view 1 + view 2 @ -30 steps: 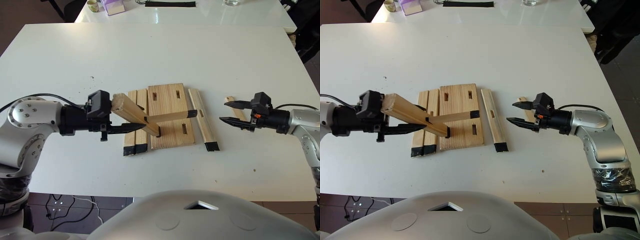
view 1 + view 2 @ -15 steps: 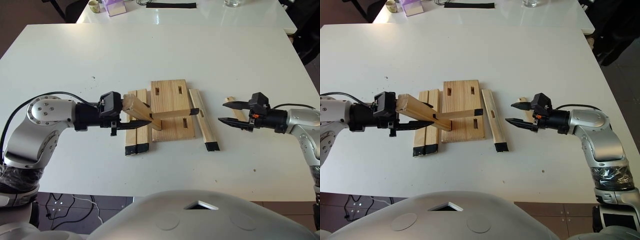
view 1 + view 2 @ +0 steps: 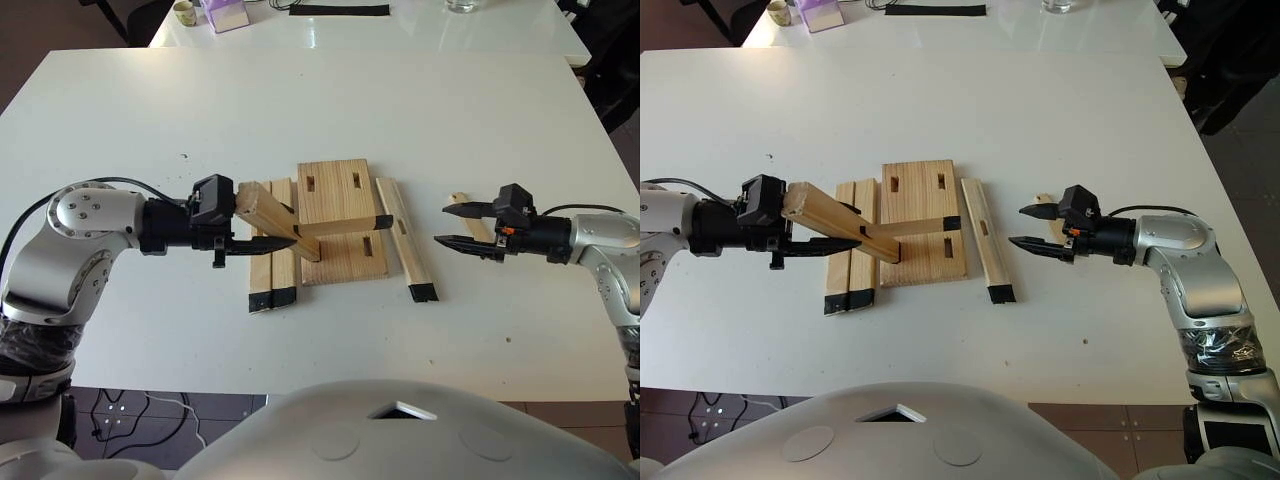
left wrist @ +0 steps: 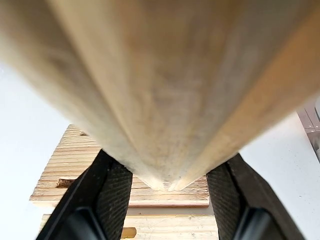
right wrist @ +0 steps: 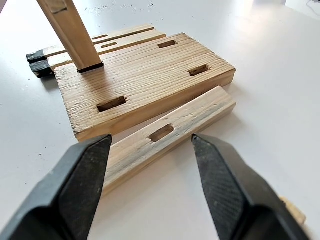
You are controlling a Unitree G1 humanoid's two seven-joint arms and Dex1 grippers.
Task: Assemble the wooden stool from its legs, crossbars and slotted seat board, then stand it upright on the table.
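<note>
A pale wooden leg with a black tip [image 3: 266,207] is gripped in the left hand [image 3: 272,243] and slopes away from it, tip down on the slotted wooden seat board [image 3: 345,186]. The right hand [image 3: 442,225] is held wide.

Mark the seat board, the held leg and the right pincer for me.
seat board [image 3: 338,200], left eye view, bare wood by its upper slots.
held leg [image 3: 270,213], left eye view, middle of its top face.
right pincer [image 3: 443,224], left eye view, midway between its open fingertips.
</note>
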